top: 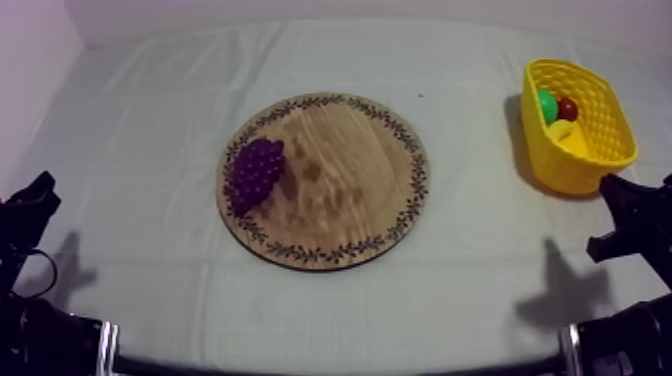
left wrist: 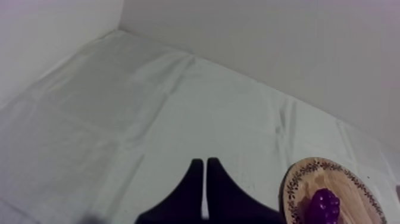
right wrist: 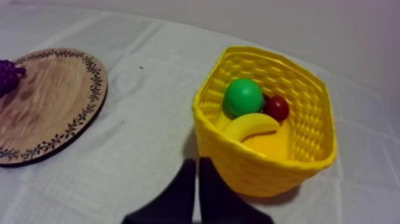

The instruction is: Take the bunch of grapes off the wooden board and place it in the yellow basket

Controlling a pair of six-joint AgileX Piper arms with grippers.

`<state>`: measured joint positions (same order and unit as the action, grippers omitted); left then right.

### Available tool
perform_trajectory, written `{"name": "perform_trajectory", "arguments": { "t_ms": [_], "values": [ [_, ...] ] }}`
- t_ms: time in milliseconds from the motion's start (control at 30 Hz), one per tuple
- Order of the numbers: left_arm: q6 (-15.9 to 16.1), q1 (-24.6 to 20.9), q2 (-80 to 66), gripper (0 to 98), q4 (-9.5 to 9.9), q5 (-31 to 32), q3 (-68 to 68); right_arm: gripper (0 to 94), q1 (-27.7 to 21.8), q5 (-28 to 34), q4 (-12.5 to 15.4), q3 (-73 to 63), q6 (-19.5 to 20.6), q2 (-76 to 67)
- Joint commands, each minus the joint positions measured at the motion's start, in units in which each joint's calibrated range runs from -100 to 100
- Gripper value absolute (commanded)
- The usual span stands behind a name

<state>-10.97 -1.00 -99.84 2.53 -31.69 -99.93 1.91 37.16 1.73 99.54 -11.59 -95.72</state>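
Observation:
A purple bunch of grapes (top: 256,173) lies on the left part of the round wooden board (top: 350,190) in the middle of the table. The yellow basket (top: 585,150) stands at the far right. My left gripper (top: 35,195) rests low at the left edge, well away from the board; in its wrist view the fingers (left wrist: 204,173) lie together, shut on nothing, with the grapes (left wrist: 324,205) and board (left wrist: 351,182) off to the side. My right gripper (top: 625,190) sits just in front of the basket; its fingers (right wrist: 197,173) are shut on nothing, close to the basket (right wrist: 238,161).
Inside the basket lie a green round fruit (right wrist: 243,97), a small red fruit (right wrist: 277,108) and a banana (right wrist: 250,126). The cloth (top: 150,120) around the board is bare. A pale wall (left wrist: 268,42) runs along the table's far edge.

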Motion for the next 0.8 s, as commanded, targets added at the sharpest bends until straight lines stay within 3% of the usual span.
{"name": "perform_trajectory", "arguments": {
  "t_ms": [0,367,767],
  "values": [
    [0.0,0.0,0.0,0.0,-0.01,0.0,0.0,0.2,0.0,0.0,0.0,0.0,-0.1,0.0],
    [0.0,0.0,0.0,0.0,-0.01,0.0,0.0,0.2,0.9,0.0,0.0,0.0,-0.3,0.0],
    [0.0,0.0,0.0,0.0,-0.01,0.0,0.0,0.6,11.0,0.5,0.0,0.0,-1.1,0.0]
  ]
}}
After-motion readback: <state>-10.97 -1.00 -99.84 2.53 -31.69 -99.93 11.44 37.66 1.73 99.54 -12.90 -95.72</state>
